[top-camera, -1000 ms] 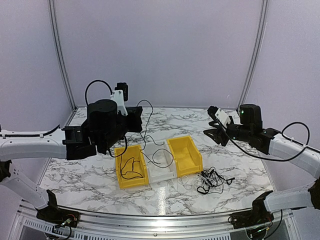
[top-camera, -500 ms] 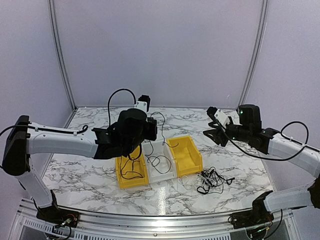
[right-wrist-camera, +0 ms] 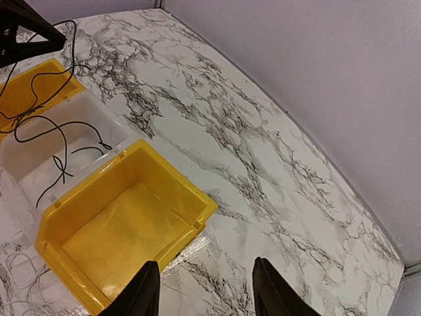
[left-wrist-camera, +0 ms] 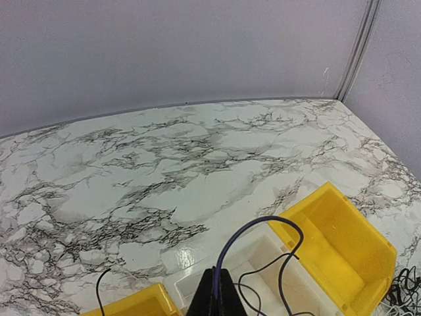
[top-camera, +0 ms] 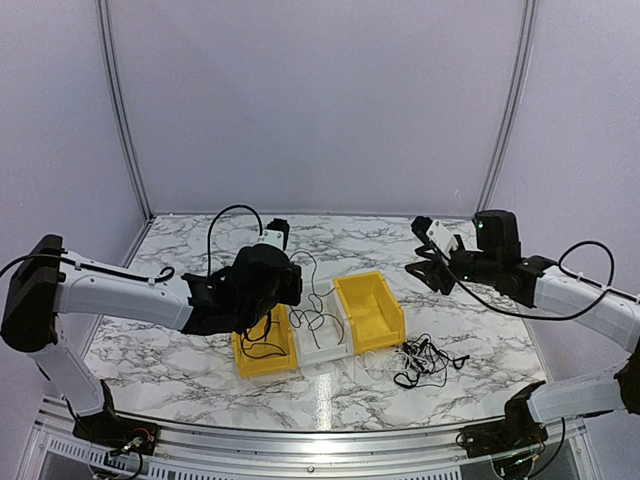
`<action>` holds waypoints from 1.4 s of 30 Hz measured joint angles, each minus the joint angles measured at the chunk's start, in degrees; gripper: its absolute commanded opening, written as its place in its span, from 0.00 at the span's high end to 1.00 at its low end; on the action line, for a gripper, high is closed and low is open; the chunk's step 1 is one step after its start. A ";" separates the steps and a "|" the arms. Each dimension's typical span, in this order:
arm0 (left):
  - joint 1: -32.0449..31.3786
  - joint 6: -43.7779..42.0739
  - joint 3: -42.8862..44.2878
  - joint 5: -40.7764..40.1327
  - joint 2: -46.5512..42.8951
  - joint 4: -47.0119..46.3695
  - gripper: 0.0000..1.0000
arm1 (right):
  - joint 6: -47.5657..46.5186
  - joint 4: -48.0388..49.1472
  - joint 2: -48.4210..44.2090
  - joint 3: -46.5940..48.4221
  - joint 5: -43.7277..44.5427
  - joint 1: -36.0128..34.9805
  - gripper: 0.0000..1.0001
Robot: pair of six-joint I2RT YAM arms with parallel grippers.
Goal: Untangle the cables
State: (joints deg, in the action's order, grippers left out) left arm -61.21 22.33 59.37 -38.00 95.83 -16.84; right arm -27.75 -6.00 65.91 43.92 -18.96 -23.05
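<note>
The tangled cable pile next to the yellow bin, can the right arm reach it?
Probably yes. The tangled cable pile lies on the table beside the right yellow bin, with nothing on top. The right arm's fingers are open, empty and hovering nearby above.

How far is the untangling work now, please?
Done: one black cable lies in the left yellow bin. In hand: the left gripper, shut, holds a dark cable over the white bin. Left: the tangle on the table; the right gripper is open, holding nothing.
</note>
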 measured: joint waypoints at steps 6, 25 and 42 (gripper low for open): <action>0.00 0.68 -2.05 -1.09 -2.51 2.99 1.00 | -0.07 -0.26 0.44 0.00 -0.11 0.00 0.52; 0.11 1.29 10.73 5.38 12.87 5.14 1.00 | -0.94 -0.48 0.70 0.00 -0.24 0.00 0.52; 0.39 1.81 9.92 19.56 14.19 -3.91 1.00 | -1.46 -1.66 2.40 0.00 -1.09 0.00 0.52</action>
State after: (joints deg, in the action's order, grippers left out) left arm -60.82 24.14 69.30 -18.44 110.02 -20.75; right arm -29.21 -7.66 68.31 43.92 -20.05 -23.05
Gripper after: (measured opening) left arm 0.004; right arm 0.483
